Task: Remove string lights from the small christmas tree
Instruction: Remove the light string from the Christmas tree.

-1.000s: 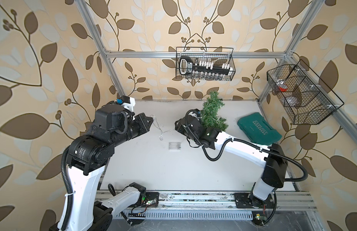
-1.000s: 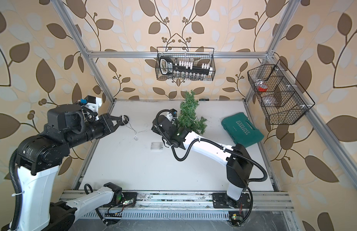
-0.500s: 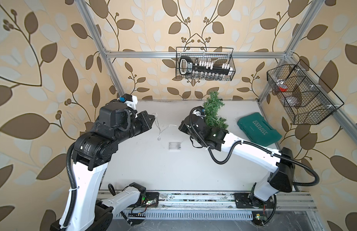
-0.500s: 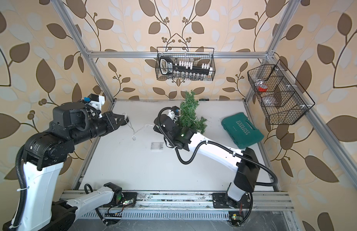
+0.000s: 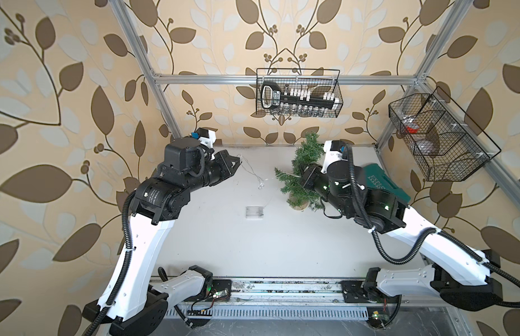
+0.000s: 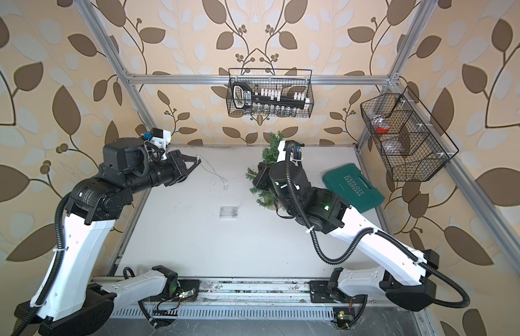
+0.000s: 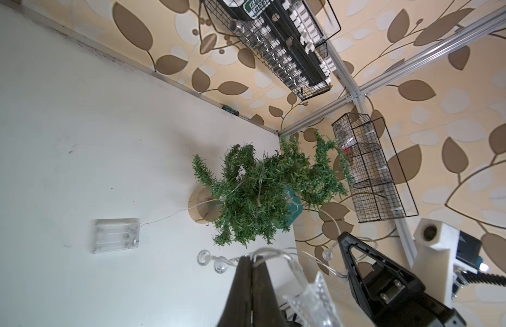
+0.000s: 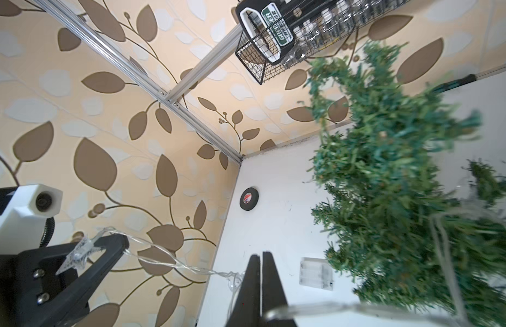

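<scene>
Right pincer (image 5: pixel 304 177) half hidden in tree (image 5: pixel 307 151), string lights (image 5: pixel 260 186) barely visible

The small green bristly christmas tree (image 5: pixel 295 187) stands at the back of the white counter (image 5: pixel 253 247), right of centre. To its right lies the green plastic tool case (image 5: pixel 378 180), and in front, off to its left, the clear rectangular battery box (image 5: pixel 254 211). From the tree, the thin silvery string lights (image 5: pixel 260 186) stretch across to the left pincer (image 5: pixel 238 161). On the back wall above hangs the black wire basket (image 5: pixel 299 93).
</scene>
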Controlling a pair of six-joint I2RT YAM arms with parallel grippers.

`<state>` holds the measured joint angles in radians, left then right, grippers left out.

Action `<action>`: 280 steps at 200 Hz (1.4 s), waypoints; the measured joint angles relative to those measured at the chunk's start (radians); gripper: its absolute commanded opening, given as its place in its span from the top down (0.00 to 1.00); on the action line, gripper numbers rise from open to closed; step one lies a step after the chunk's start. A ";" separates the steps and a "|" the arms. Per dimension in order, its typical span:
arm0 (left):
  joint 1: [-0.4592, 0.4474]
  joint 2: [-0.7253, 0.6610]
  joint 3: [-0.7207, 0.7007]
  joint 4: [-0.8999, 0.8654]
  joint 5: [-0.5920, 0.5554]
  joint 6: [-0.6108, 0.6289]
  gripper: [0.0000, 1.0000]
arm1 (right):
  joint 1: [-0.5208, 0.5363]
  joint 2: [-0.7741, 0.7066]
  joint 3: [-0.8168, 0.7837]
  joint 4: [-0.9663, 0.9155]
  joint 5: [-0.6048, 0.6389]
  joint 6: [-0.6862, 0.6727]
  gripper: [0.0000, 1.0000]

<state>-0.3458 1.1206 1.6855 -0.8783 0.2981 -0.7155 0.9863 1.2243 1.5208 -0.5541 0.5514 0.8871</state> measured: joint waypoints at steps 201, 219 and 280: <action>-0.080 0.233 0.257 0.161 0.123 -0.023 1.00 | -0.573 0.275 0.413 0.088 -0.367 -0.200 0.99; -0.077 0.266 0.305 0.153 0.122 -0.001 1.00 | -0.575 0.358 0.498 0.118 -0.420 -0.199 0.99; 0.015 0.335 0.383 0.150 0.125 0.011 1.00 | -0.591 0.632 0.752 0.239 -0.620 -0.138 0.98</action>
<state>-0.3309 1.4559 2.0686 -0.7284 0.4232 -0.7048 0.3954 1.8565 2.2723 -0.3153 -0.0681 0.7486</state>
